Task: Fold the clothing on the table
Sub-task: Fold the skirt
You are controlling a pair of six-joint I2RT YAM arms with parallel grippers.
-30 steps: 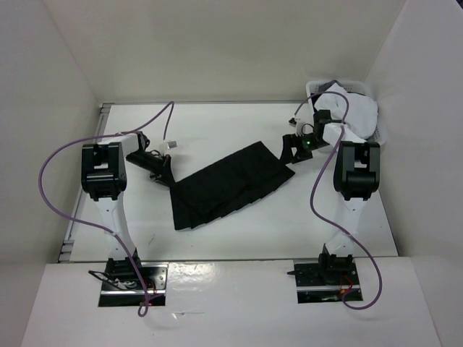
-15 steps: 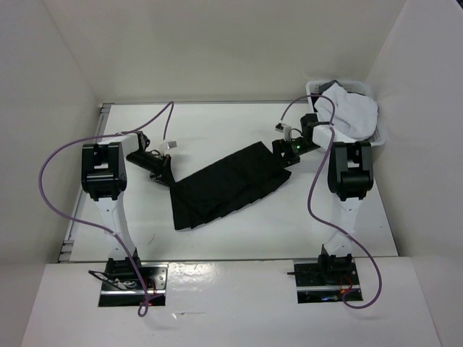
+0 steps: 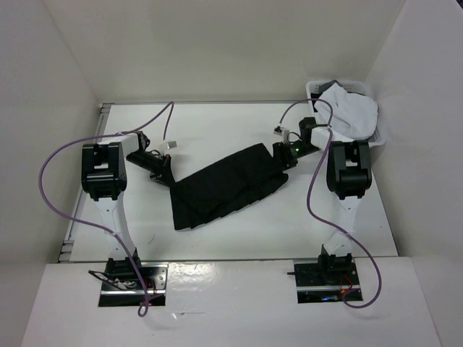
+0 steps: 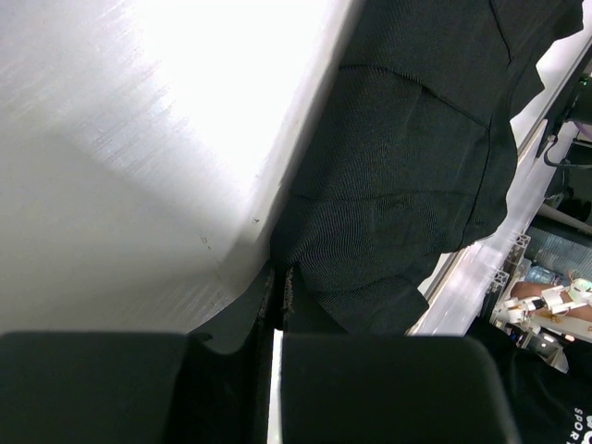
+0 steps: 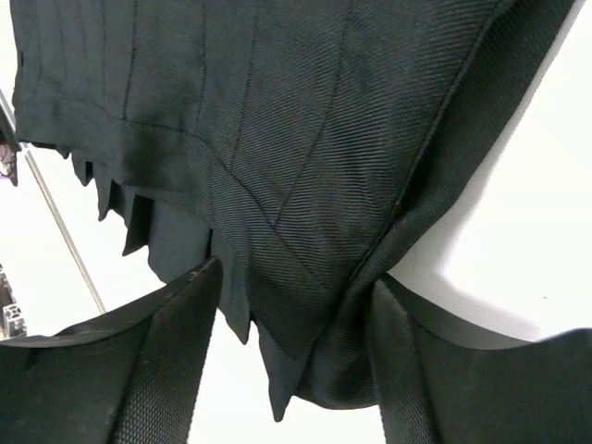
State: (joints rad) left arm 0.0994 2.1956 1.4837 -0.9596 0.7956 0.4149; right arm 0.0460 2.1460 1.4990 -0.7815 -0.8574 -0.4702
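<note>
Arm bases: the left base (image 3: 134,278) and the right base (image 3: 325,275) sit on the near edge, and a purple cable (image 3: 54,155) loops off each arm.
Table (image 3: 217,126): white with a thin grey rim, and bare around the garment.
Black pleated skirt (image 3: 224,186): it lies flat in the middle of the table on a diagonal. Its wide end is nearer and to the left, and its narrower end is farther and to the right. The right end is rumpled.
Left gripper (image 3: 166,176): it is low at the skirt's left far corner. In the left wrist view its fingers are clenched to a thin slit, and the skirt's edge runs into the tips (image 4: 280,273), so it is grasping the fabric.
Right gripper (image 3: 285,155): it is at the skirt's right end. In the right wrist view its fingers (image 5: 176,351) stand apart and straddle a bunched fold of hem. The fold rests against one finger and is not clamped.
White plastic basket (image 3: 312,88): it stands at the far right corner, well apart from the skirt.
White garment (image 3: 351,112): it is heaped in the basket and spills over the rim.
</note>
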